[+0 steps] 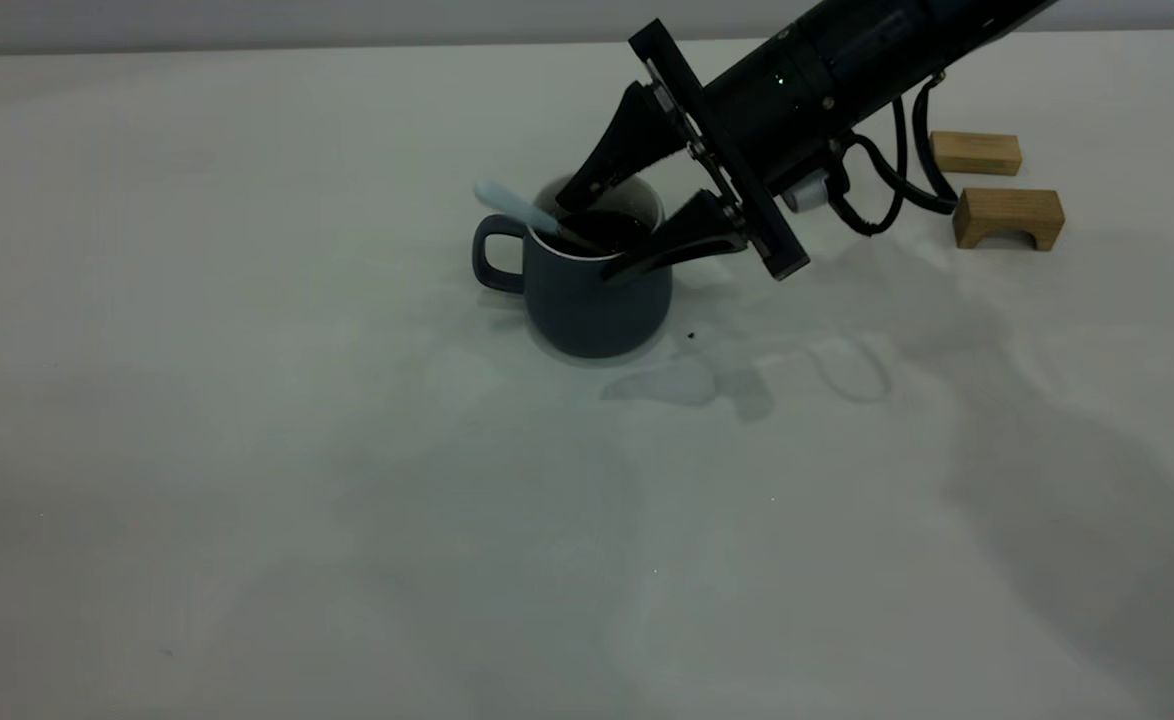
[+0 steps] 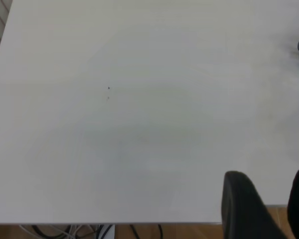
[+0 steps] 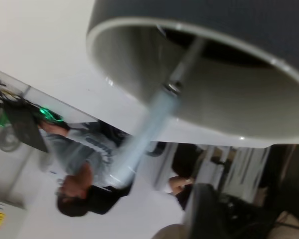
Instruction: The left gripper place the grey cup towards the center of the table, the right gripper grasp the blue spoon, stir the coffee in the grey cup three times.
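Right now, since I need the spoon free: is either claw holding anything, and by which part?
Nothing. The right claw is open over the grey cup; the blue spoon leans free on its rim. Left claw empty.

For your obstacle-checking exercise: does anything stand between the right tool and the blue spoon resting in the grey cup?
Nothing visible does. The right tool hangs open over the grey cup, one finger at the far rim, one at the near rim. The blue spoon leans on the handle-side rim, its handle free, not in the grip. The wooden blocks lie well behind.
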`<move>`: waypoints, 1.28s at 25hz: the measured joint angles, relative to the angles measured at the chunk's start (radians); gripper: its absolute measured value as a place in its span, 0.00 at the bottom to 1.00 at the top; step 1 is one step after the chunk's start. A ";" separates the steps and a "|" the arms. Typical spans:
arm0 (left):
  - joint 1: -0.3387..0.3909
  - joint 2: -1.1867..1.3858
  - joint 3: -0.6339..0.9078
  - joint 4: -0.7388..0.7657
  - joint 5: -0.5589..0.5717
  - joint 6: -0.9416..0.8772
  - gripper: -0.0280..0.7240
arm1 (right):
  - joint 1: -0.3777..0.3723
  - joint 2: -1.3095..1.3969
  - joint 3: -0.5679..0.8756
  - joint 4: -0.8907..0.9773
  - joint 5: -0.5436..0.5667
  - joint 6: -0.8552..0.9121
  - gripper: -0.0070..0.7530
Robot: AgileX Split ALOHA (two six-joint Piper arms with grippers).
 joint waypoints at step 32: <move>0.000 0.000 0.000 0.000 0.000 0.000 0.43 | 0.000 -0.957 0.083 -1.289 0.170 -0.108 0.29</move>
